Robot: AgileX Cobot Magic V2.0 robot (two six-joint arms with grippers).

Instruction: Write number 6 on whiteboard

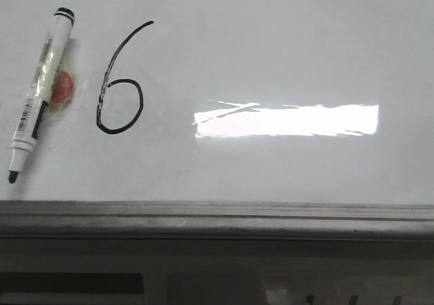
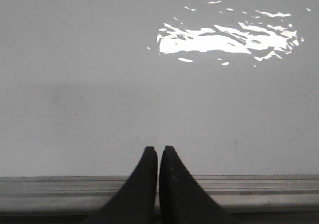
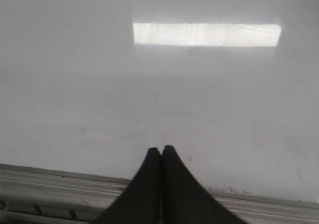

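Black marker ink forms the number 6 (image 1: 119,81) on the whiteboard (image 1: 285,54), left of centre in the front view: closed round loop low, long curved upstroke rising to the right. Stroke thin, slightly wobbly on the loop's left side. Digit is complete.

Just left of the 6, apart from it, a marker pen (image 1: 39,93) lies slanted against the board, black cap end up, dark tip down-left. White barrel with a barcode label near the lower end; the print on it is too small to read. A round red-orange magnet (image 1: 62,89) sits beside the barrel at mid-length, touching or partly under it, with clear tape or wrap around the two.

Right of the 6, a bright rectangular glare (image 1: 288,120) on the glossy surface. Grey metal ledge (image 1: 217,217) runs along the board's lower edge.

Left fingers (image 2: 158,152): dark, tips nearly pressed together, only a thin slit between them, holding nothing, above the ledge (image 2: 259,189) and facing bare board (image 2: 75,84); patchy glare (image 2: 224,37) further off.

Right fingers (image 3: 161,150): tips pressed together, nothing between them, not touching the board (image 3: 75,84), over the ledge (image 3: 50,184); a rectangular glare (image 3: 207,35) shows on the board further off.

Neither arm shows in the front view. No readable writing besides the 6.
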